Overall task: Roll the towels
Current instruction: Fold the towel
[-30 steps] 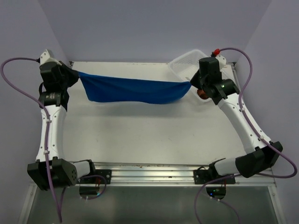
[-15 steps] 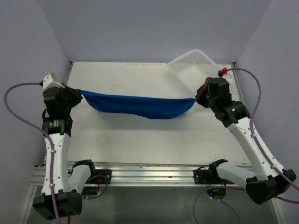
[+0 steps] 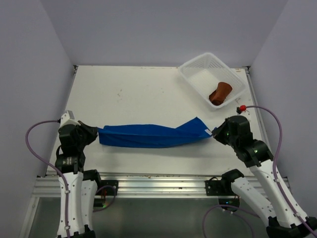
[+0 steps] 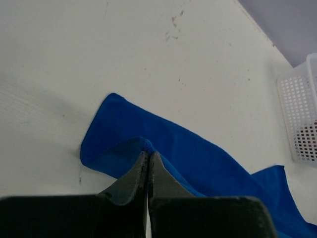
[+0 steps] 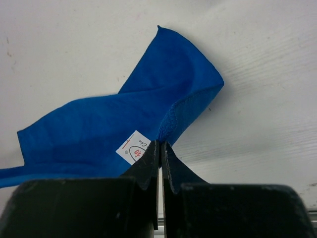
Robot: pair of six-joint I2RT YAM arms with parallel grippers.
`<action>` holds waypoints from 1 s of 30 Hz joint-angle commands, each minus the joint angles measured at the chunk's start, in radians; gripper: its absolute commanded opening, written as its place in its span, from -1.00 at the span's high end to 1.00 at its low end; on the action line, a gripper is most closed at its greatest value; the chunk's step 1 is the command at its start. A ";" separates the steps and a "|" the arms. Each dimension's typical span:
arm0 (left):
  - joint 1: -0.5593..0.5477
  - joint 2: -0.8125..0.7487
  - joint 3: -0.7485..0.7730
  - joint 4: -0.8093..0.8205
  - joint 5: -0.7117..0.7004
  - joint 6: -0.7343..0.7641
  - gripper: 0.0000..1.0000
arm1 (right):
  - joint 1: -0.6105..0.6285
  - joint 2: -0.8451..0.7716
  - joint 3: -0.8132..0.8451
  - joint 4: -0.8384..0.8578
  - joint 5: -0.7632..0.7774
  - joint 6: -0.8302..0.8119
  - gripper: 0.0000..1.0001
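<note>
The royal blue towel [image 3: 148, 136] lies stretched left to right along the near part of the table. My left gripper [image 3: 95, 133] is shut on its left corner [image 4: 143, 145]. My right gripper [image 3: 214, 133] is shut on its right corner [image 5: 171, 126], next to a white label [image 5: 133, 147]. The towel's far edge rests on the table in both wrist views. The rust-brown towel [image 3: 220, 92] lies rolled inside the white mesh basket [image 3: 190, 74] at the back right.
The basket's wall [image 4: 302, 119] shows at the right edge of the left wrist view. A metal rail [image 3: 158, 179] runs along the table's near edge. Purple walls close in the left, back and right.
Both arms have pulled back from the table's far side to the near edge, carrying the blue towel taut between them and lowering it onto the table. The basket and brown towel are now uncovered.
</note>
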State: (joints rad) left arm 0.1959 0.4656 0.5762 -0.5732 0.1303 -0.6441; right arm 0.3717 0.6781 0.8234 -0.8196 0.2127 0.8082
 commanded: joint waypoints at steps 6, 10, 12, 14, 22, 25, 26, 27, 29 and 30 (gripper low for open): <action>-0.007 -0.007 -0.039 -0.056 0.045 -0.043 0.94 | -0.004 0.021 -0.093 -0.021 -0.009 0.014 1.00; -0.007 0.010 -0.067 -0.042 0.025 -0.104 1.00 | -0.002 0.096 -0.101 0.039 0.000 0.011 1.00; -0.007 0.024 -0.082 -0.017 0.020 -0.115 1.00 | -0.002 0.147 -0.093 0.068 0.011 0.011 1.00; -0.007 0.039 -0.082 -0.011 -0.020 -0.118 1.00 | -0.002 0.184 -0.073 0.083 0.036 0.008 1.00; -0.007 0.192 -0.093 0.085 -0.057 -0.143 1.00 | -0.004 0.394 -0.001 0.148 0.093 0.008 1.00; -0.007 0.257 -0.090 0.125 -0.058 -0.137 1.00 | -0.004 0.474 0.036 0.171 0.108 0.013 1.00; -0.007 0.269 -0.088 0.139 -0.060 -0.134 1.00 | -0.004 0.507 0.054 0.174 0.112 0.014 1.00; -0.007 0.286 -0.087 0.144 -0.064 -0.132 1.00 | -0.004 0.521 0.065 0.184 0.122 0.013 1.00; -0.007 0.304 -0.085 0.153 -0.087 -0.132 1.00 | -0.005 0.554 0.098 0.189 0.128 0.011 1.00; -0.007 0.312 -0.082 0.156 -0.092 -0.132 1.00 | -0.005 0.584 0.112 0.194 0.131 0.011 1.00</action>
State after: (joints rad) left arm 0.1886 0.7658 0.4858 -0.4961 0.0792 -0.7681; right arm 0.3717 1.2240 0.8616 -0.6765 0.2924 0.8108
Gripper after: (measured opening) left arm 0.012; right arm 0.015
